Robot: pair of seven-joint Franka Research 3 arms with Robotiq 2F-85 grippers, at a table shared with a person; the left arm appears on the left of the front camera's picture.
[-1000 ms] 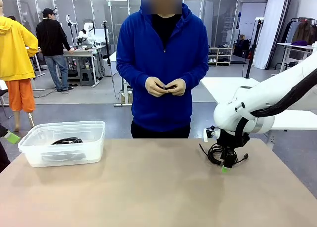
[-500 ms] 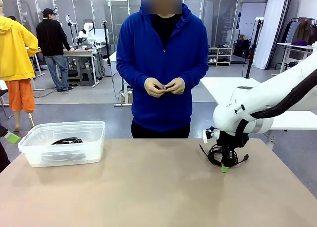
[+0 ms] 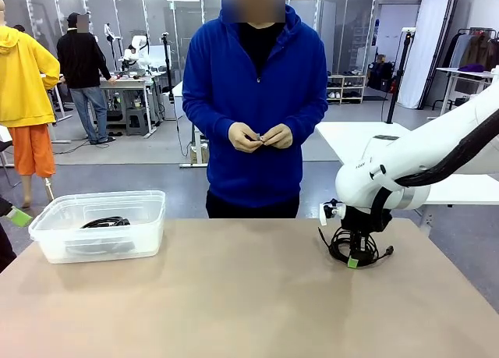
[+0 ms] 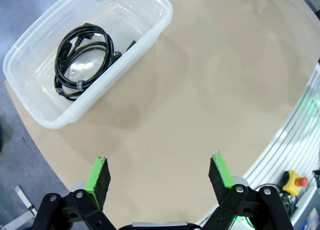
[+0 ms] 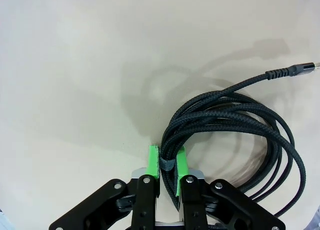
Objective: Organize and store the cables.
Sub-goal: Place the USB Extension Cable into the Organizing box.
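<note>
Front view: my right gripper (image 3: 355, 262) stands low at the table's (image 3: 234, 295) right side, tips down in a coiled black cable (image 3: 337, 245) lying on the tabletop. Far left, a clear bin (image 3: 47, 245) holds a second coiled cable (image 3: 105, 222). Left wrist view: my left gripper (image 4: 160, 174) hangs spread wide above bare table, the bin well beyond it. Right wrist view: the green pads (image 5: 153, 162) are clamped on the coil's near strands; the loop fans away to their right, connector tip (image 5: 300, 68) farthest out.
</note>
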